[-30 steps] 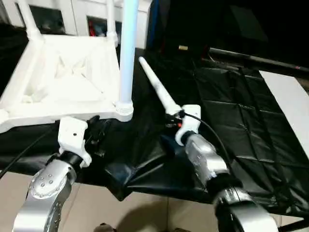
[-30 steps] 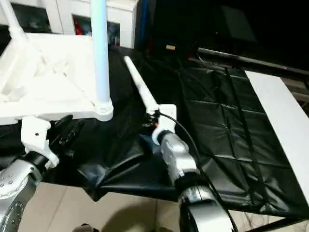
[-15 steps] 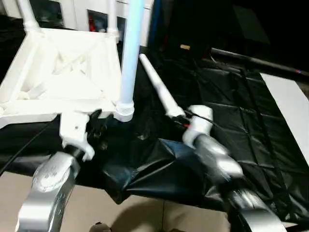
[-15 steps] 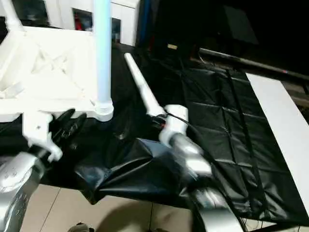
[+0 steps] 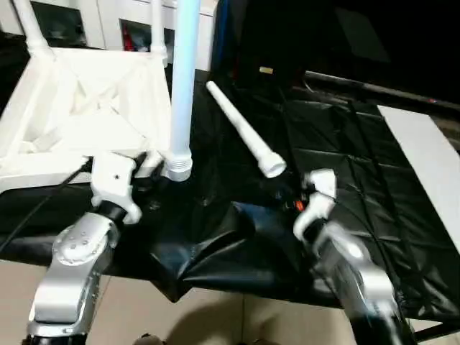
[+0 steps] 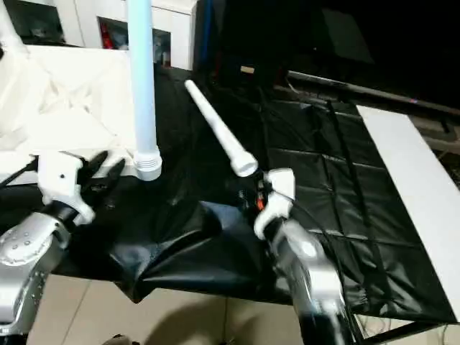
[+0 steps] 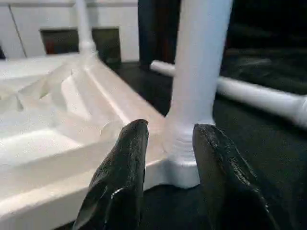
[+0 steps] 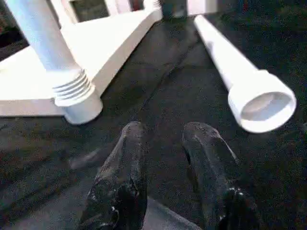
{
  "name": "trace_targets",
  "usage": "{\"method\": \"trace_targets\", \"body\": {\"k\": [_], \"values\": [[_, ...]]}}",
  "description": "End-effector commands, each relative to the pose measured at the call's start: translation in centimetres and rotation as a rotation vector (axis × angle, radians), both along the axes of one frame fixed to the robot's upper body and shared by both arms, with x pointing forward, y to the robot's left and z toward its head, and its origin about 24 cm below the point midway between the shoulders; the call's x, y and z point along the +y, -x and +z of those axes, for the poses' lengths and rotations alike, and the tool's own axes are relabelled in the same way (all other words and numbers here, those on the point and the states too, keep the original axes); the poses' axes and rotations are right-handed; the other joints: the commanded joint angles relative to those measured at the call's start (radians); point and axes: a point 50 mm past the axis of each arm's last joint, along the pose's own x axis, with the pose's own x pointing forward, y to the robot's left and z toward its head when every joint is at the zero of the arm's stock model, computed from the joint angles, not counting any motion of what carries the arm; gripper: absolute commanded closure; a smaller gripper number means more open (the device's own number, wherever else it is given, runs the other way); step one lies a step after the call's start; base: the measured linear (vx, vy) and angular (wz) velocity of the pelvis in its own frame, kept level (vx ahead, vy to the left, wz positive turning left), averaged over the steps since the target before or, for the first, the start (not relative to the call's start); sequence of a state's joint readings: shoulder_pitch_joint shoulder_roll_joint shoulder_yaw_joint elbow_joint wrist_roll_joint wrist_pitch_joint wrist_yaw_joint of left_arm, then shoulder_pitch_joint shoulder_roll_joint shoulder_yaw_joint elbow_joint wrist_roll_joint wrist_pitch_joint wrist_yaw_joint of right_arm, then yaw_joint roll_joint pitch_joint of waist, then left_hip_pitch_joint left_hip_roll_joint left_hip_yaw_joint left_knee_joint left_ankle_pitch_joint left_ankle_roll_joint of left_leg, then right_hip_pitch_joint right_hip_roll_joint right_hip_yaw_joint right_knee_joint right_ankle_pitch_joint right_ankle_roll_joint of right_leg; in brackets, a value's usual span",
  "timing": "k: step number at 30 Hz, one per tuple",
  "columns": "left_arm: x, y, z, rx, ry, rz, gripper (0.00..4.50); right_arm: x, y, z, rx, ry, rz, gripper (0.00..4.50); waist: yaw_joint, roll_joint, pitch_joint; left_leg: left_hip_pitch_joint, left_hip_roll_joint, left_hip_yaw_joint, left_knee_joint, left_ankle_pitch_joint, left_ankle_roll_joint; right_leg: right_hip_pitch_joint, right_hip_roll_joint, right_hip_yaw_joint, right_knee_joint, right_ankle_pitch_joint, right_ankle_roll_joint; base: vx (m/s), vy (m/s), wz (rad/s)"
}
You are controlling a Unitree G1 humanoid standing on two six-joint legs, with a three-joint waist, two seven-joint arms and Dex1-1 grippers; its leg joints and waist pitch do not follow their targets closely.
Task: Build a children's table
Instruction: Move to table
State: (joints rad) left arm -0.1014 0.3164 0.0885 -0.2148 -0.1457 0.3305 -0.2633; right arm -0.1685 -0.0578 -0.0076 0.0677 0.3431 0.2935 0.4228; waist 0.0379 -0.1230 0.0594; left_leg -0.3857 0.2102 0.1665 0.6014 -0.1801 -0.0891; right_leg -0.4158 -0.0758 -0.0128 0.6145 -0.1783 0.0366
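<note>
The children's table top (image 5: 79, 108) lies upside down at the left on black cloth, ribs facing up. A white leg (image 5: 183, 79) stands in its near corner socket (image 5: 177, 169), and two more legs (image 5: 156, 29) rise at the far corners. A loose leg (image 5: 241, 129) lies on the cloth, wide end (image 8: 261, 103) toward me. My left gripper (image 7: 170, 132) is open just in front of the near socket, one finger to each side of it, not touching. My right gripper (image 8: 165, 128) is open and empty, a little short of the loose leg's wide end.
The black cloth is bunched into a raised fold (image 5: 215, 241) near the front edge between my arms. A flat white board (image 5: 424, 144) lies at the far right. White cabinets (image 5: 108, 21) stand behind the table top.
My right gripper has drawn back from the loose leg's wide end, which now lies free on the cloth. My left gripper has moved up closer to the near socket.
</note>
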Motion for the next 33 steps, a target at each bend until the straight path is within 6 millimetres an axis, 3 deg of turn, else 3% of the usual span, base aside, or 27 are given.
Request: {"method": "trace_targets", "body": {"k": [1, 2, 5, 7, 9, 11, 12, 13, 14, 15, 16, 18, 23, 25, 26, 27, 28, 29, 30, 31, 32, 33], "values": [[-0.3, -0.2, 0.3, -0.011, -0.006, -0.007, 2.72, -0.7, -0.1, 0.9, -0.029, 0.006, -0.033, 3.2, 0.001, 0.039, -0.061, 0.019, 0.01, 0.0, -0.088, -0.337, -0.05, 0.023, -0.023, 0.016, -0.073, -0.262, -0.108, 0.0, 0.0, 0.0], [-0.3, -0.6, 0.4, -0.039, -0.021, 0.005, 2.72, -1.1, -0.4, 1.4, -0.063, 0.045, -0.123, 3.2, 0.001, 0.053, -0.061, 0.021, 0.008, -0.001, -0.089, -0.35, -0.058, 0.02, -0.024, 0.016, -0.076, -0.268, -0.106, 0.0, 0.0, 0.0], [-0.3, -1.2, 0.4, -0.042, -0.024, 0.031, 2.72, -1.6, -0.8, 1.2, -0.069, 0.078, -0.204, 3.2, -0.002, 0.048, -0.062, 0.021, 0.006, 0.0, -0.087, -0.357, -0.06, 0.02, -0.022, 0.016, -0.074, -0.267, -0.107, 0.0, 0.0, 0.0], [-0.5, -1.5, 0.5, -0.049, -0.029, 0.032, 2.72, -1.9, -1.1, 1.6, -0.085, 0.059, -0.263, 3.2, 0.001, 0.052, -0.064, 0.015, 0.001, 0.003, -0.085, -0.339, -0.047, 0.026, -0.028, 0.02, -0.074, -0.254, -0.107, 0.0, 0.0, 0.0], [-0.7, -1.6, 0.7, -0.058, -0.015, 0.025, 2.72, -2.0, -1.3, 2.5, -0.119, 0.02, -0.307, 3.2, 0.008, 0.048, -0.069, 0.004, -0.003, 0.013, -0.075, -0.282, 0.027, 0.035, -0.053, 0.036, -0.083, -0.266, -0.119, 0.0, 0.0, 0.0], [-0.8, -1.6, 0.6, -0.056, -0.001, 0.025, 2.72, -2.1, -1.6, 2.8, -0.13, 0.024, -0.31, 3.2, 0.009, 0.05, -0.07, 0.002, -0.001, 0.012, -0.075, -0.244, 0.049, 0.04, -0.052, 0.035, -0.08, -0.246, -0.13, 0.0, 0.0, 0.0], [-1.0, -1.5, 0.4, -0.045, 0.001, 0.02, 2.72, -2.2, -2.0, 2.8, -0.127, 0.037, -0.311, 3.2, 0.008, 0.05, -0.071, 0.006, 0.001, 0.014, -0.075, -0.22, 0.068, 0.038, -0.046, 0.031, -0.075, -0.208, -0.148, 0.0, 0.0, 0.0], [-1.0, -1.5, 0.4, -0.045, 0.001, 0.02, 2.72, -2.2, -2.0, 2.8, -0.127, 0.037, -0.311, 3.2, 0.007, 0.052, -0.071, 0.009, 0.002, 0.014, -0.076, -0.218, 0.069, 0.037, -0.042, 0.029, -0.074, -0.2, -0.153, 0.0, 0.0, 0.0], [-1.0, -1.3, 0.3, -0.043, -0.003, 0.019, 2.72, -2.3, -2.1, 2.8, -0.123, 0.042, -0.314, 3.2, 0.003, 0.042, -0.07, 0.016, 0.008, 0.012, -0.078, -0.221, 0.055, 0.032, -0.03, 0.022, -0.07, -0.187, -0.155, 0.0, 0.0, 0.0], [-1.1, -1.3, 0.3, -0.045, -0.004, 0.021, 2.72, -2.4, -2.3, 2.8, -0.117, 0.045, -0.318, 3.2, 0.004, 0.049, -0.07, 0.018, 0.009, 0.008, -0.08, -0.22, 0.037, 0.031, -0.026, 0.019, -0.062, -0.172, -0.155, 0.0, 0.0, 0.0], [-1.1, -1.2, 0.2, -0.046, -0.007, 0.024, 2.72, -2.5, -2.3, 2.7, -0.116, 0.047, -0.321, 3.2, 0.002, 0.053, -0.069, 0.021, 0.011, 0.005, -0.083, -0.236, -0.003, 0.03, -0.018, 0.015, -0.06, -0.15, -0.146, 0.0, 0.0, 0.0], [-1.0, -1.1, 0.2, -0.05, -0.018, 0.037, 2.72, -2.6, -2.3, 2.6, -0.113, 0.059, -0.323, 3.2, 0.005, 0.044, -0.068, 0.021, 0.008, 0.008, -0.083, -0.258, -0.027, 0.031, -0.019, 0.016, -0.06, -0.149, -0.129, 0.0, 0.0, 0.0], [-0.9, -1.2, 0.3, -0.067, -0.022, 0.049, 2.72, -2.6, -2.1, 2.4, -0.111, 0.061, -0.319, 3.2, 0.005, 0.044, -0.067, 0.016, 0.003, 0.01, -0.082, -0.289, -0.028, 0.03, -0.027, 0.019, -0.07, -0.212, -0.106, 0.0, 0.0, 0.0], [-1.0, -1.4, 0.4, -0.08, -0.018, 0.046, 2.72, -2.5, -2.0, 2.4, -0.117, 0.064, -0.312, 3.2, 0.022, 0.038, -0.07, -0.005, -0.014, 0.025, -0.052, -0.245, 0.102, 0.047, -0.088, 0.06, -0.103, -0.3, -0.098, 0.0, 0.0, 0.0], [-1.0, -1.4, 0.4, -0.08, -0.018, 0.046, 2.72, -2.5, -2.0, 2.4, -0.117, 0.064, -0.312, 3.2, 0.028, 0.033, -0.072, -0.011, -0.015, 0.02, -0.035, -0.225, 0.131, 0.056, -0.114, 0.076, -0.114, -0.322, -0.093, 0.0, 0.0, 0.0], [-1.1, -1.5, 0.5, -0.086, -0.02, 0.042, 2.72, -2.1, -1.8, 2.3, -0.124, 0.074, -0.299, 3.2, 0.038, 0.033, -0.073, -0.018, -0.016, 0.009, -0.013, -0.204, 0.158, 0.065, -0.148, 0.098, -0.127, -0.349, -0.089, 0.0, 0.0, 0.0], [-1.2, -1.5, 0.6, -0.09, -0.019, 0.039, 2.72, -2.0, -1.8, 2.2, -0.125, 0.076, -0.296, 3.2, 0.056, 0.028, -0.071, -0.034, -0.007, -0.021, 0.04, -0.175, 0.188, 0.072, -0.221, 0.145, -0.153, -0.435, -0.081, -0.008, 0.099, -0.01], [-1.3, -1.6, 0.6, -0.095, -0.017, 0.035, 2.72, -1.8, -1.6, 2.2, -0.126, 0.077, -0.292, 3.2, 0.063, 0.034, -0.073, -0.044, 0.001, -0.037, 0.056, -0.16, 0.188, 0.075, -0.238, 0.156, -0.155, -0.459, -0.098, -0.008, 0.099, -0.01], [-1.3, -1.7, 0.7, -0.096, -0.017, 0.034, 2.72, -1.7, -1.6, 2.1, -0.126, 0.076, -0.291, 3.2, 0.058, 0.051, -0.067, -0.046, 0.006, -0.054, 0.019, -0.138, 0.209, 0.063, -0.196, 0.121, -0.144, -0.469, -0.143, -0.009, 0.17, -0.07], [-1.3, -1.7, 0.7, -0.096, -0.017, 0.034, 2.72, -1.7, -1.6, 2.1, -0.126, 0.076, -0.291, 3.2, 0.054, 0.056, -0.07, -0.029, -0.002, -0.04, -0.007, -0.135, 0.231, 0.049, -0.146, 0.095, -0.129, -0.441, -0.145, -0.001, 0.209, -0.01], [-1.4, -1.7, 0.7, -0.097, -0.016, 0.031, 2.72, -1.6, -1.5, 2.1, -0.126, 0.075, -0.291, 3.2, 0.027, 0.075, -0.08, 0.027, -0.022, -0.013, -0.052, -0.094, 0.323, 0.013, -0.04, 0.031, -0.075, -0.333, -0.132, -0.001, 0.209, -0.01], [-1.4, -1.7, 0.7, -0.099, -0.017, 0.03, 2.72, -1.6, -1.5, 2.1, -0.127, 0.075, -0.292, 3.2, 0.006, 0.084, -0.08, 0.056, -0.028, -0.016, -0.058, -0.052, 0.385, -0.01, -0.002, -0.002, -0.048, -0.279, -0.124, -0.001, 0.24, 0.12]]}}
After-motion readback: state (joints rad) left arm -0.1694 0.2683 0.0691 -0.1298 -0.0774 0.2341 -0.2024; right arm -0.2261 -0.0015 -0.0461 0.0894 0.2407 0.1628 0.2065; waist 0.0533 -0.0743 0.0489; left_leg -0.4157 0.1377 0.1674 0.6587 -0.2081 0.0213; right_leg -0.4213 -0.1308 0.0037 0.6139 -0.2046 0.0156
